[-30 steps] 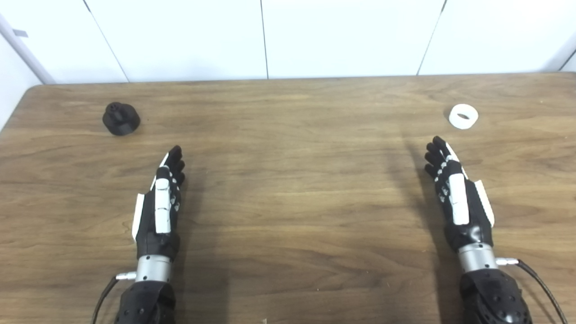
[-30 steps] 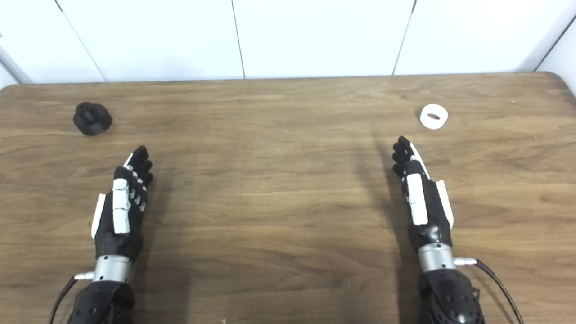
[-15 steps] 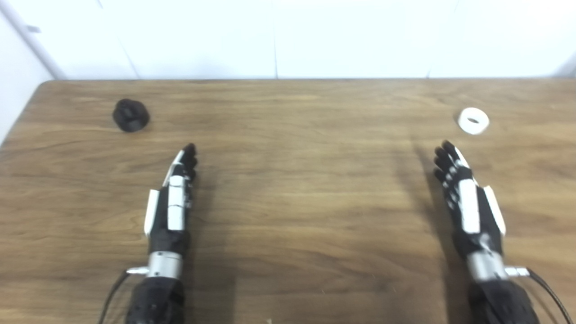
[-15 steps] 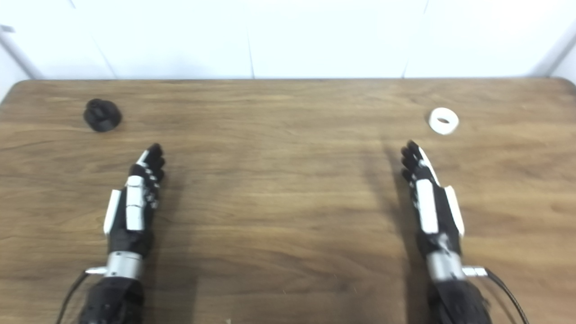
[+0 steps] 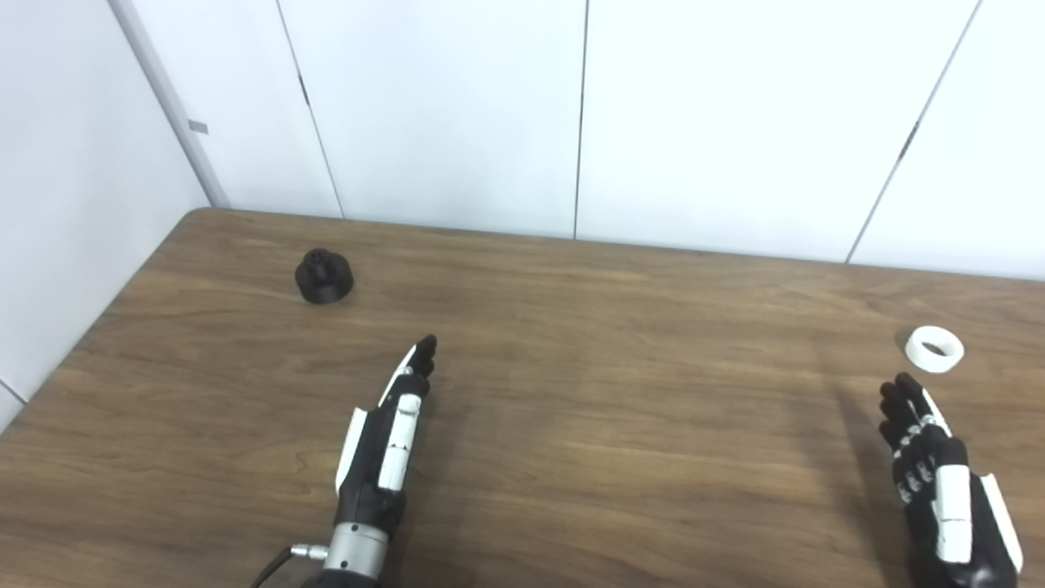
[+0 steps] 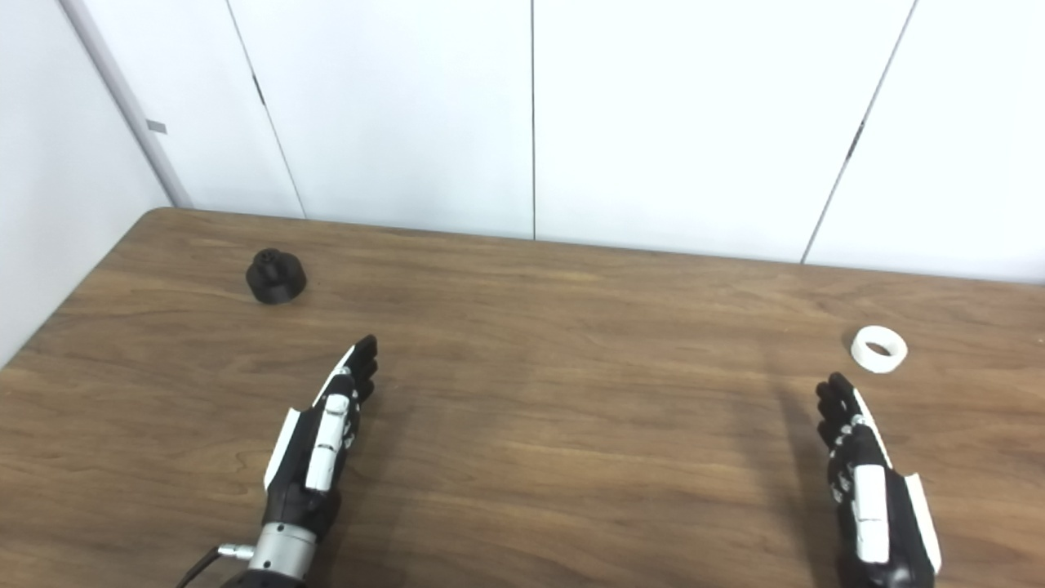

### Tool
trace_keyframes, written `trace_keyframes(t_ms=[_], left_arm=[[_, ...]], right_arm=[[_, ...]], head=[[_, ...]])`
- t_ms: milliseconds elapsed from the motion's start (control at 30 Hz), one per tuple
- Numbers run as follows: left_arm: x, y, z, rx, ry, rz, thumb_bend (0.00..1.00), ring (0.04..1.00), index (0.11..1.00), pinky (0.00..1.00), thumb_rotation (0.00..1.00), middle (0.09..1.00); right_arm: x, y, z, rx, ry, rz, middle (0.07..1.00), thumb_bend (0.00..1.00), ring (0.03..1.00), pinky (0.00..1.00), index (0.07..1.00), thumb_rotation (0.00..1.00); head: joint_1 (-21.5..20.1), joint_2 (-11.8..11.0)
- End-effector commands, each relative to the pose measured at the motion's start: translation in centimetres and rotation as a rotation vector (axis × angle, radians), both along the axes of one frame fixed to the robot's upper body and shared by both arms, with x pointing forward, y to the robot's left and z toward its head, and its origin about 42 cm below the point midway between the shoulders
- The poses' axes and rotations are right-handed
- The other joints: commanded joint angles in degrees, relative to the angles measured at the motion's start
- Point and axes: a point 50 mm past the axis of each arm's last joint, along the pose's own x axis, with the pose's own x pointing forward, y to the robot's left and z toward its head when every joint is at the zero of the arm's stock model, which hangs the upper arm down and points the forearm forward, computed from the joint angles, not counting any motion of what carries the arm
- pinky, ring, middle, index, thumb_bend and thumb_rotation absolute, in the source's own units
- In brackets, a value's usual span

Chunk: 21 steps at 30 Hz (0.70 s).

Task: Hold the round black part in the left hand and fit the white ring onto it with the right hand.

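Reaching has not begun in earnest: both my hands hang empty over the table (image 5: 571, 392), fingers straight and held edge-on, nothing gripped. The black part (image 5: 324, 277) sits well ahead of my left hand (image 5: 388, 441) and off to its outer side, upright on its wide base with the knob up. The ring (image 5: 934, 349) lies flat just beyond the fingertips (image 5: 898, 390) of my right hand (image 5: 939, 490). I judge this the approach step. Next my left must travel forward and outward, spread around the part and lift it, before my right closes on the ring.
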Motion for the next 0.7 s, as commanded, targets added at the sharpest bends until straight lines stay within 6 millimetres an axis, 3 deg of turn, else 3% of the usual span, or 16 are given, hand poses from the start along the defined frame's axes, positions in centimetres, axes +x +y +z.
trace_keyframes(t_ms=[0, 300, 433, 667], left_arm=[[-0.6, -0.9, -1.3, -0.010, 0.010, 0.008, 0.41, 0.994, 0.964, 1.00, 0.94, 0.984], [-0.4, -1.1, -1.7, 0.018, 0.027, 0.015, 0.49, 0.998, 0.962, 1.00, 0.86, 0.984], [-0.4, -1.1, -1.5, 0.105, 0.041, 0.035, 0.51, 0.974, 0.950, 0.99, 0.75, 0.963], [0.2, -0.2, 1.1, 0.284, -0.030, 0.145, 0.62, 0.934, 0.908, 0.95, 0.32, 0.913]], right_arm=[[-1.0, -0.9, -2.3, -0.007, 0.054, -0.018, 0.958, 0.59, 0.983, 1.00, 0.968, 1.00], [-0.9, -1.1, -2.8, -0.036, 0.053, -0.028, 0.934, 0.49, 0.948, 0.97, 0.959, 1.00], [-0.9, -1.2, -2.8, -0.049, 0.057, -0.036, 0.928, 0.49, 0.946, 0.97, 0.958, 1.00], [-0.5, -1.4, -3.1, -0.054, 0.050, -0.039, 0.918, 0.49, 0.939, 0.96, 0.948, 1.00]], head=[[0.44, -0.39], [0.89, -0.39], [0.51, -0.43], [-0.38, -0.86]])
